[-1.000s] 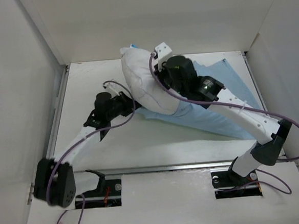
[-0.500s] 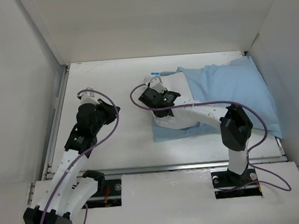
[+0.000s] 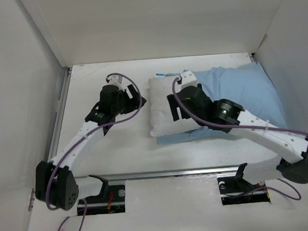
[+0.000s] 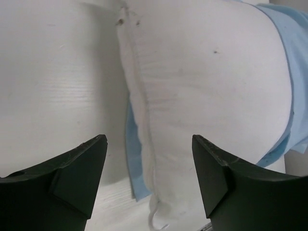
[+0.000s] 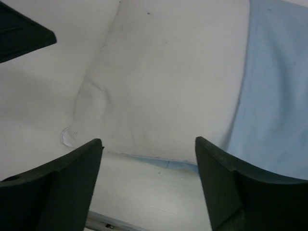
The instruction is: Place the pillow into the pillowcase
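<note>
Top view: the pillow (image 3: 163, 107) is seen lying mostly outside the pillowcase (image 3: 247, 90), on top of its left end. The left gripper (image 3: 136, 102) and right gripper (image 3: 173, 109) are held with fingers apart, nothing gripped, probably to regrasp the mouth's edge.

Between the left jaws, the pillow (image 4: 207, 86) edge blocks the right half while bare surface (image 4: 57, 72) lies free at left; the pillowcase (image 5: 274, 96) lies right of the right jaws.
</note>
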Robot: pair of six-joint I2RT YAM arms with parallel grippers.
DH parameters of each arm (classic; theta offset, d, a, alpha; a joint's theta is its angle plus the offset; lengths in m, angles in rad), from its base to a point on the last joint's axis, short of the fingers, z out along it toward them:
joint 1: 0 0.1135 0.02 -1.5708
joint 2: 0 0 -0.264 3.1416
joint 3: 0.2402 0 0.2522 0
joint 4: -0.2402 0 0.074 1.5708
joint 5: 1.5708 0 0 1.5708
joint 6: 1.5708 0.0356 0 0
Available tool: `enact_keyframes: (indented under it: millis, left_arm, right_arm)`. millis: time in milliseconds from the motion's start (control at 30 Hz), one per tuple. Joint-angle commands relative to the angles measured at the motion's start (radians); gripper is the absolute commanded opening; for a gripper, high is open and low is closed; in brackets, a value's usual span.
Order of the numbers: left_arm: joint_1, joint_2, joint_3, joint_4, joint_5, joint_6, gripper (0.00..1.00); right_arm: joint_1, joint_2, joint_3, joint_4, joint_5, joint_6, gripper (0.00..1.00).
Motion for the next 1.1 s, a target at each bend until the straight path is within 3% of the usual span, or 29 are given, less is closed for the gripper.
enact_keyframes:
  millis: [0, 67, 233, 400, 533, 567, 633, 667, 733, 933, 1067]
  left_arm:
    - [-0.033, 0.116, 0.131, 0.085, 0.058, 0.059, 0.69]
    - [-0.044, 0.225, 0.169, 0.085, 0.102, 0.073, 0.68]
    - [-0.064, 0.356, 0.235, 0.139, 0.208, 0.073, 0.69]
    - [-0.134, 0.469, 0.278, 0.128, 0.189, 0.083, 0.66]
    - [-0.153, 0.543, 0.320, 0.128, 0.189, 0.083, 0.40]
    - [-0.163, 0.555, 0.343, 0.119, 0.189, 0.083, 0.25]
    - [-0.172, 0.587, 0.364, 0.110, 0.189, 0.083, 0.10]
    - [-0.173, 0.588, 0.376, 0.110, 0.189, 0.083, 0.04]
    - [-0.173, 0.598, 0.377, 0.110, 0.189, 0.083, 0.00]
    - [-0.173, 0.586, 0.366, 0.136, 0.189, 0.093, 0.00]
    - [-0.173, 0.568, 0.366, 0.136, 0.178, 0.093, 0.00]
  right_arm:
    - [-0.004, -0.058, -0.077, -0.065, 0.023, 0.131, 0.79]
    - [-0.025, -0.067, -0.086, -0.107, 0.104, 0.172, 0.60]
    - [-0.152, 0.043, -0.086, -0.144, 0.134, 0.205, 0.60]
    - [-0.283, 0.170, -0.059, -0.194, 0.192, 0.237, 0.57]
    - [-0.292, 0.232, -0.045, -0.243, 0.237, 0.278, 0.44]
    - [-0.292, 0.241, -0.036, -0.253, 0.247, 0.278, 0.41]
    - [-0.292, 0.250, -0.036, -0.263, 0.264, 0.288, 0.34]
    - [-0.292, 0.250, -0.036, -0.273, 0.273, 0.288, 0.15]
    - [-0.292, 0.250, -0.036, -0.283, 0.246, 0.279, 0.00]
    - [-0.197, 0.239, 0.073, -0.247, 0.206, 0.133, 0.00]
    - [-0.177, 0.183, 0.095, -0.152, 0.067, 0.052, 0.00]
